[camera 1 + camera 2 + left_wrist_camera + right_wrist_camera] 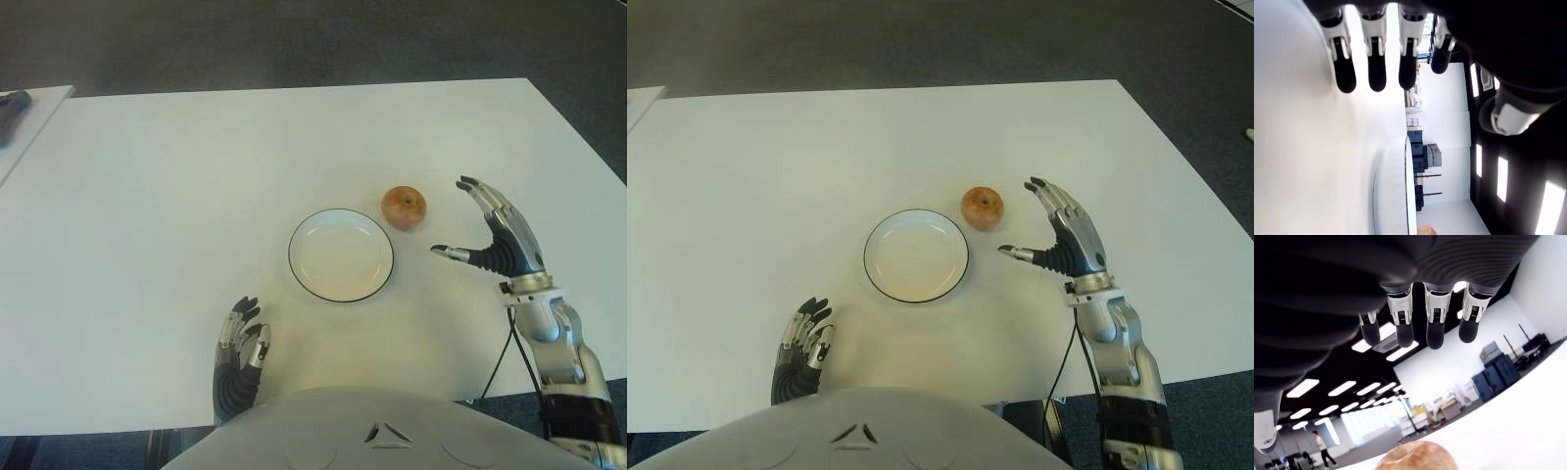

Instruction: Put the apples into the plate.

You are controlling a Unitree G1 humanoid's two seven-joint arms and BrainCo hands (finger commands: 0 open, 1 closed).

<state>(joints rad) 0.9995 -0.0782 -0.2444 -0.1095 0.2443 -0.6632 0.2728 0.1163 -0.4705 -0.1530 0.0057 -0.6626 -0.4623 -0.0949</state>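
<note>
One apple: a single reddish apple sat on the white table, just beside the far right rim of the plate and apart from it; no second apple showed in any view.
Plate: white with a thin dark rim, it held nothing.
Right robot hand: the right robot hand was near the apple on its right, fingers spread and thumb out toward the plate, gripping nothing.
Left robot hand: the left robot hand showed near the table's near edge, to the left of the plate, fingers extended and holding nothing.
Risk, rolling: the apple was round on a smooth top, so a sideways touch before the fingers closed would likely nudge it toward or past the plate.
Risk, grip: fingers closing too high on the curved skin could let it slip out.
Risk, plate: the shallow plate looked light, and a knock could slide it.
Surface: plain white, with little else on it.
Room: dark carpet lay beyond the far edge, and another white table's corner showed at far left.
</note>
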